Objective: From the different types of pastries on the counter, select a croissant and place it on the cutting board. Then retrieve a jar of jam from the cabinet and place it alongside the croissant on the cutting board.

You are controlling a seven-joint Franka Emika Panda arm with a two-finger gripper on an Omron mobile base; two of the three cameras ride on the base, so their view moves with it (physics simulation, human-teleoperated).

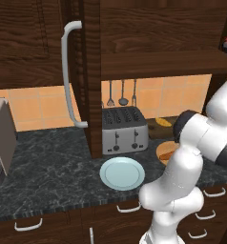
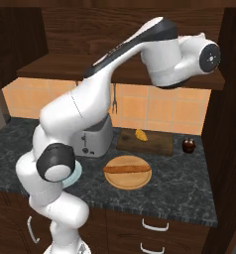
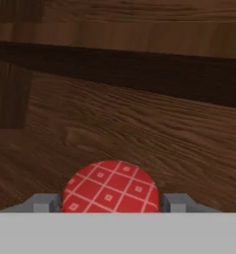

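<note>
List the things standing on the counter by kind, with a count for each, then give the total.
Pastries: 2, croissant and stick-shaped pastry
Boards: 2, cutting board and round board
Plates: 1, blue plate
Toasters: 1, toaster
Dark jars: 1, dark jar
Total: 7

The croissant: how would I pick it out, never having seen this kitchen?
Find the silver toaster on the dark stone counter; right of it, against the tiled wall, lies a dark-brown rectangular cutting board. The croissant is the small golden-orange crescent on that board, unlike the long brown stick pastry on the round pale board in front.
</note>
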